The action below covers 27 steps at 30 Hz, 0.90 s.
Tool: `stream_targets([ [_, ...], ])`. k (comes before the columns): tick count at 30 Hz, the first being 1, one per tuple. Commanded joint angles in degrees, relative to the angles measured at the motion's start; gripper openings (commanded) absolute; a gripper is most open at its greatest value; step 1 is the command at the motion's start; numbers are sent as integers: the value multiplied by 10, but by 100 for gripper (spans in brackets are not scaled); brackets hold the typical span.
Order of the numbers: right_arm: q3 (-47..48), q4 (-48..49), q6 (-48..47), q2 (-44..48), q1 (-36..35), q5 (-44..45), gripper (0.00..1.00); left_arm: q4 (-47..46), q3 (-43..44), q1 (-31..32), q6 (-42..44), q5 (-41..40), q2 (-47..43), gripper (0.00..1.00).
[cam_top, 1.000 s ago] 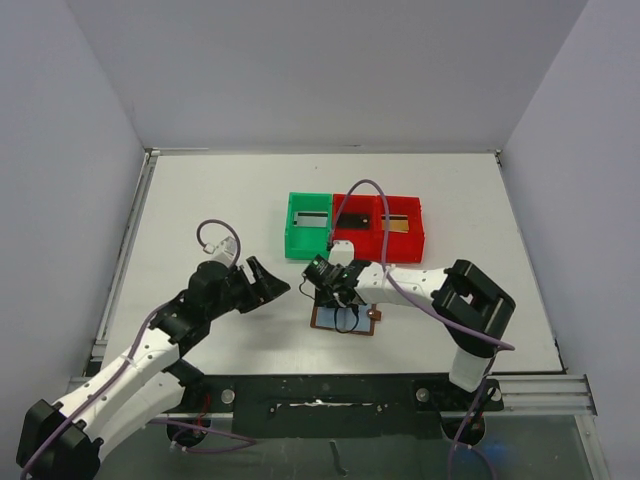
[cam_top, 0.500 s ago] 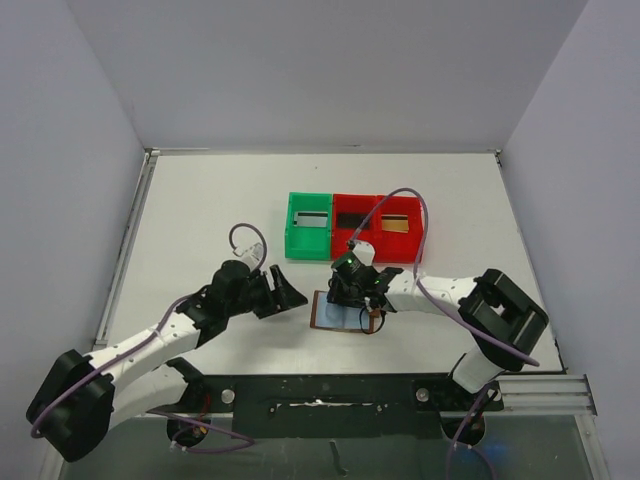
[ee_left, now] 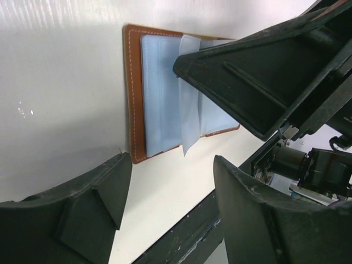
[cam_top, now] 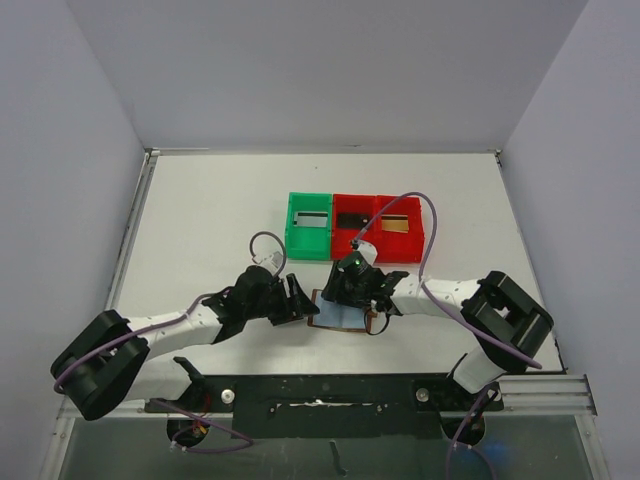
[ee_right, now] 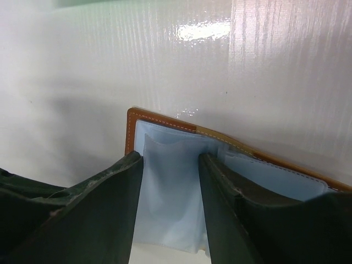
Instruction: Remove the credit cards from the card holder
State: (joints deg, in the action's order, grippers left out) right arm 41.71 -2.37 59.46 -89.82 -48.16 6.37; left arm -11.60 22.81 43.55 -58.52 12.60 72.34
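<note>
The card holder point(cam_top: 336, 318) lies open on the table near the front edge, brown leather outside, pale blue pockets up. My right gripper point(cam_top: 347, 292) is down on it, open, its fingers straddling a loose pale blue pocket flap point(ee_right: 169, 192). In the right wrist view the card holder point(ee_right: 159, 122) fills the space ahead of the right gripper point(ee_right: 169, 165). My left gripper point(cam_top: 298, 301) is open just left of the card holder point(ee_left: 162, 93), with the card holder ahead between the left gripper point(ee_left: 171, 170) fingers. Credit cards lie in the bins: a grey one point(cam_top: 312, 219), a dark one point(cam_top: 351, 218).
A green bin point(cam_top: 292, 232) and two joined red bins point(cam_top: 375, 243) stand just behind the card holder; the right red bin holds a tan card point(cam_top: 397, 224). The dark front rail point(cam_top: 320, 390) runs along the near edge. Grey walls enclose the table.
My left arm has swung right, bringing its gripper up to the card holder's left edge. My right gripper has stayed down on the card holder.
</note>
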Motion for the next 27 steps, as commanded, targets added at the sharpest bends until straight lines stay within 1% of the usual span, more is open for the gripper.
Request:
stream_targets([
  [1,-27,-17,12,-14,1,-17,45,-76,20,3,-4,-14,9,56],
  [10,-37,-2,16,-13,6,-30,48,-141,13,3,-19,7,66,49],
  [16,-37,2,16,-16,8,-36,48,-153,17,4,-21,8,104,47],
  [20,-39,7,18,-21,8,-43,48,-169,17,8,-30,17,125,43],
  [23,-43,19,21,-24,9,-52,48,-234,-1,9,-58,37,139,42],
  [25,-46,24,24,-25,9,-56,48,-275,-7,9,-74,49,148,40],
  [27,-47,26,25,-23,9,-58,48,-294,-6,9,-80,58,155,36],
])
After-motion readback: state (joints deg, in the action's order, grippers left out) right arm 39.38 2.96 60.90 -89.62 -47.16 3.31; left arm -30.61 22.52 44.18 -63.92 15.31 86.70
